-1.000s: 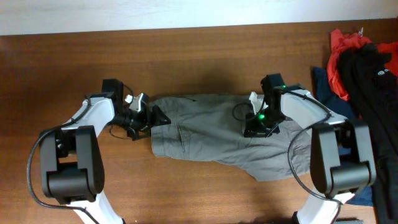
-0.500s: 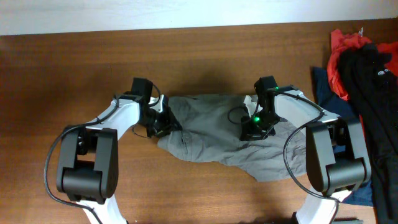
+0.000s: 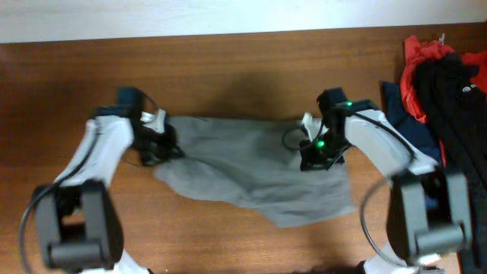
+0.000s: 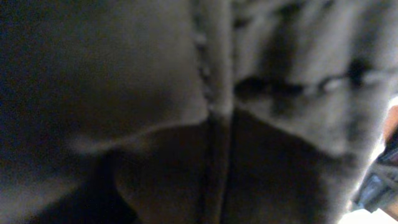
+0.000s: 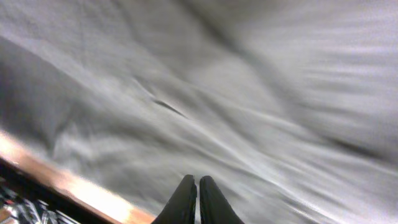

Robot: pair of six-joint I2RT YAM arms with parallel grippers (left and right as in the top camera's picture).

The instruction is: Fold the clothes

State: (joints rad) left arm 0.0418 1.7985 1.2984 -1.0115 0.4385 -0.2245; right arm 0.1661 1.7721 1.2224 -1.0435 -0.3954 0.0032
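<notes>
The clothes [image 3: 243, 167], a grey-olive pair of shorts, lie spread across the middle of the wooden table [image 3: 228, 68], pulled flat between both arms. My left gripper [image 3: 161, 142] is at their left edge, shut on the cloth. In the left wrist view dark fabric [image 4: 155, 81] with a stitched seam fills the frame and hides the fingers. My right gripper [image 3: 313, 156] sits on the upper right part of the shorts. Its black fingertips [image 5: 198, 182] are pressed together against blurred grey cloth [image 5: 249, 93].
A red garment [image 3: 415, 65], a black garment [image 3: 456, 99] and a navy cloth [image 3: 396, 103] are piled at the table's right edge, close to my right arm. Bare wood runs along the back and the left of the table.
My left gripper closed on the shorts' left edge and drew it leftward, stretching the cloth flatter. My right gripper closed and stayed nearly in place.
</notes>
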